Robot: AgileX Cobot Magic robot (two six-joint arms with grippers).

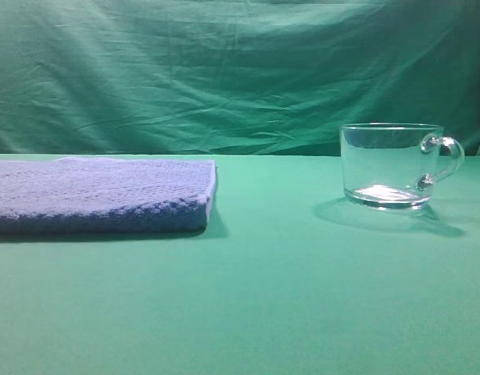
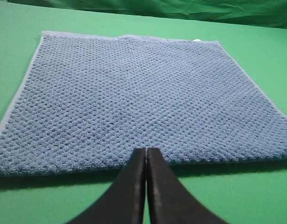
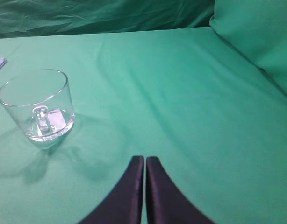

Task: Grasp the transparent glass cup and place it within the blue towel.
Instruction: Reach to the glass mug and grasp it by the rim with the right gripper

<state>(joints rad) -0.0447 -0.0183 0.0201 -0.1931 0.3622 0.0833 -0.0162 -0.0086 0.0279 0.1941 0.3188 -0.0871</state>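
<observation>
The transparent glass cup [image 1: 392,166] stands upright and empty on the green cloth at the right, its loop handle pointing right. In the right wrist view the cup [image 3: 37,108] sits far left, handle facing the camera, well away from my right gripper [image 3: 145,159], which is shut on nothing. The blue towel [image 1: 99,195] lies flat and folded at the left. It fills the left wrist view as a knobbly blue towel [image 2: 134,98], and my left gripper [image 2: 146,151] is shut and empty just before its near edge. Neither gripper shows in the high view.
Green cloth covers the table [image 1: 287,297] and hangs as a backdrop [image 1: 240,70]. A raised fold of the green cloth [image 3: 260,42] stands at the right of the right wrist view. A strip of bare green surface separates towel and cup.
</observation>
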